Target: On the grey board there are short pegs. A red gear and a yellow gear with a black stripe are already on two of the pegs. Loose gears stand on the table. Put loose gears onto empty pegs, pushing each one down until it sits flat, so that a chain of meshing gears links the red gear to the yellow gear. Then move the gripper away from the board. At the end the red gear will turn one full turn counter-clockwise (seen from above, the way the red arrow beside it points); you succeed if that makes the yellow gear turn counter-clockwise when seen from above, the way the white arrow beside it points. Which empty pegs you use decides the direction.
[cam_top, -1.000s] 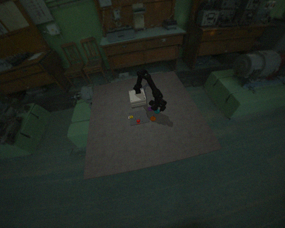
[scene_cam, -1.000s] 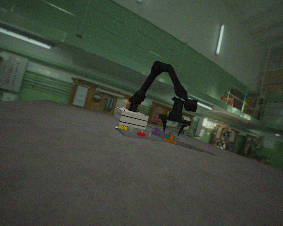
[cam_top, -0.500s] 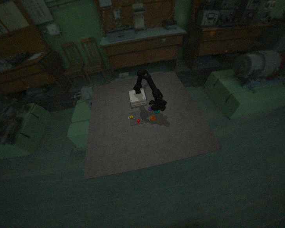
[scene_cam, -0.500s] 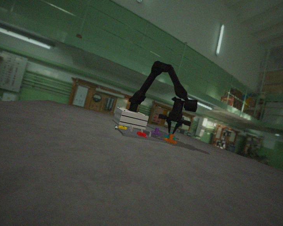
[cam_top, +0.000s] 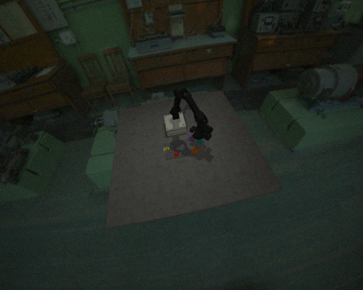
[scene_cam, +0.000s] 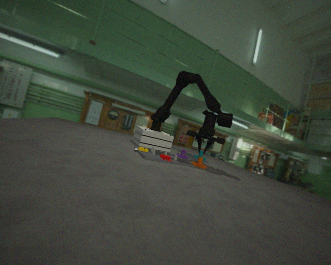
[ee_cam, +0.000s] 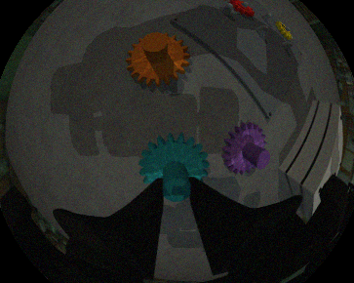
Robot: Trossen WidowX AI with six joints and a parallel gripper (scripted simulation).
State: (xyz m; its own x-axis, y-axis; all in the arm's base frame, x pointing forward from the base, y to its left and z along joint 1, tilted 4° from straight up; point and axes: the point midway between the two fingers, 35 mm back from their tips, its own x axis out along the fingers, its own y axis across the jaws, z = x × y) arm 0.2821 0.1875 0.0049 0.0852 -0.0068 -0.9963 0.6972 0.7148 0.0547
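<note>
My gripper (scene_cam: 201,153) (ee_cam: 176,181) is shut on the upright stem of the teal gear (cam_top: 200,141) (ee_cam: 174,155). The teal gear is upright, at or close to the table; any gap under it cannot be told. The orange gear (cam_top: 194,151) (scene_cam: 199,164) (ee_cam: 140,63) and the purple gear (cam_top: 190,138) (scene_cam: 183,156) (ee_cam: 238,146) stand loose on the table. The grey board (scene_cam: 150,156) (ee_cam: 252,49) bears the red gear (cam_top: 177,153) (scene_cam: 165,157) (ee_cam: 242,7) and the yellow gear (cam_top: 168,148) (scene_cam: 143,149) (ee_cam: 284,30). Bare pegs show near them, one grey peg (scene_cam: 153,150) between yellow and red.
The white block (cam_top: 175,125) (scene_cam: 156,141) (ee_cam: 310,146) under the arm's base stands behind the board, near the purple gear. The orange gear stands in front of the teal one in the exterior view. The arm's shadow falls over part of the board and the loose gears.
</note>
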